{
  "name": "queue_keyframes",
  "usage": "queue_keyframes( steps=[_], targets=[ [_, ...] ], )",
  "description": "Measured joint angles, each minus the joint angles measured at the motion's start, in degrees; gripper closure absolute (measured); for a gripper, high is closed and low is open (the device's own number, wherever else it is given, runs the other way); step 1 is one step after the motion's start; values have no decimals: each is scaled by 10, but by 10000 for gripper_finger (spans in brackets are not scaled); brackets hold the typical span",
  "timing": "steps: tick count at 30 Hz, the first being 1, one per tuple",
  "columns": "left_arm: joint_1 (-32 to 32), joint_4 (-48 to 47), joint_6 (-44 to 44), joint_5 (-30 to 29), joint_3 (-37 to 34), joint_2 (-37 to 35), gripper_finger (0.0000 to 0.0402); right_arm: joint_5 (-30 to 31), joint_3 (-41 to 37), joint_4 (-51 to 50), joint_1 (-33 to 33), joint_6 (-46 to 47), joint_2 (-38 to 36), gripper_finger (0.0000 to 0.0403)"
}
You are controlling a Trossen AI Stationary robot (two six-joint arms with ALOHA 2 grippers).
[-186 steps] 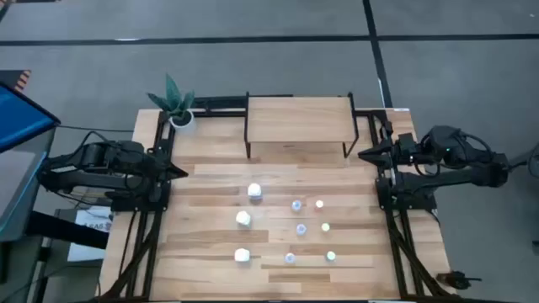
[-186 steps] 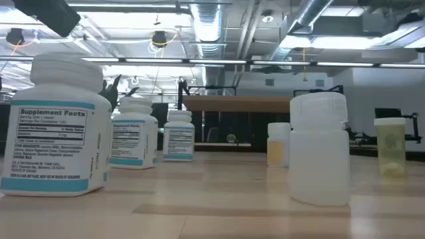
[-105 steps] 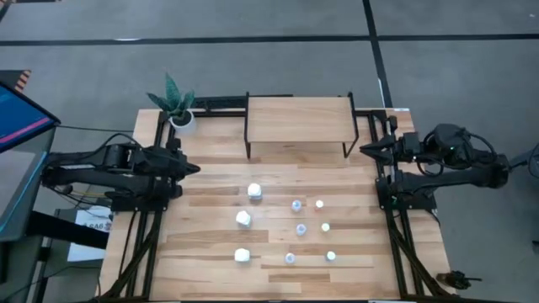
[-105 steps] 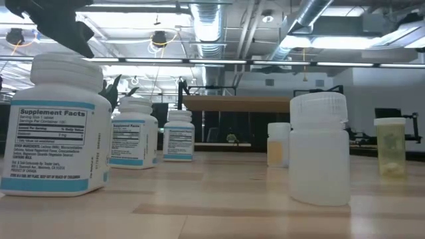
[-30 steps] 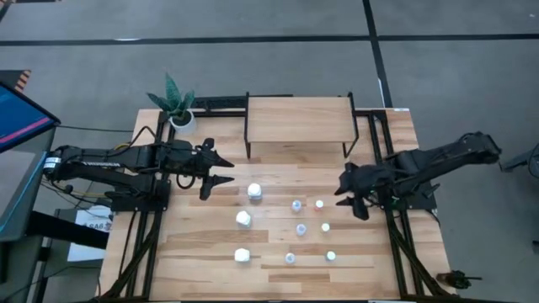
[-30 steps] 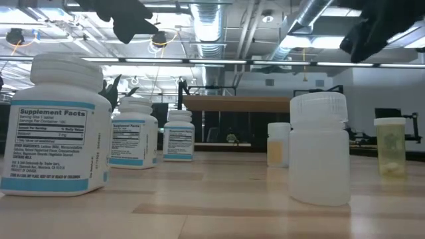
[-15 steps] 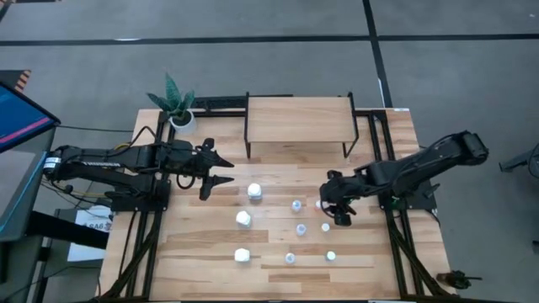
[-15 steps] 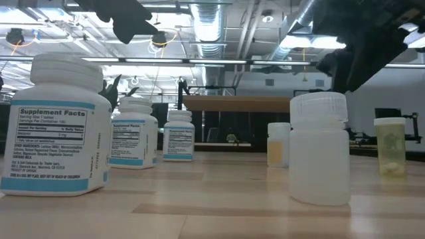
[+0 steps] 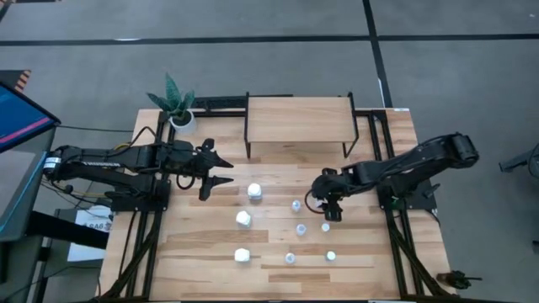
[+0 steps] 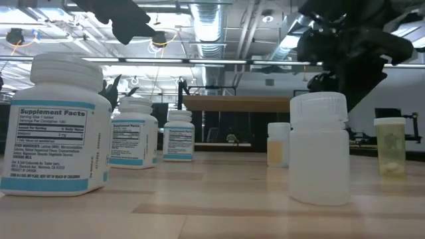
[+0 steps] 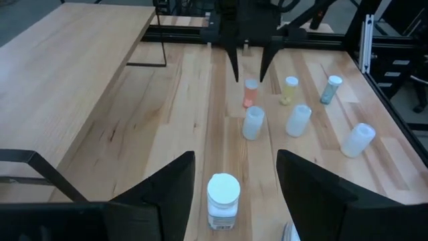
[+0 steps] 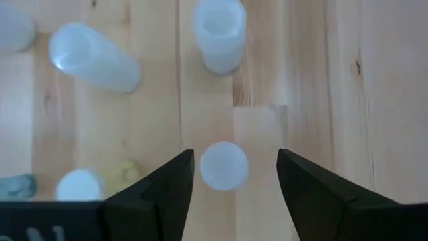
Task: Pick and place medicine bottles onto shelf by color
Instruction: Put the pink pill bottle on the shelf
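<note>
One red bottle (image 11: 250, 93) under R hand (image 9: 328, 204).

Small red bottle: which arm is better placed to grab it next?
Right. The right gripper hangs open directly above the small red bottle; the left gripper hovers open near the large white bottle.
</note>
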Motion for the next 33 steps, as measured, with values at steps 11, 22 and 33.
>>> queue_keyframes(
  steps=[11, 22, 33],
  targets=[
    [0, 0, 0, 0, 0, 0, 203, 0, 1, 3, 1, 0, 28, 163],
    [0, -2, 0, 0, 0, 0, 203, -2, 4, 5, 2, 1, 64, 163],
    [0, -2, 0, 0, 0, 0, 203, -2, 4, 7, 2, 1, 54, 176]
  ],
)
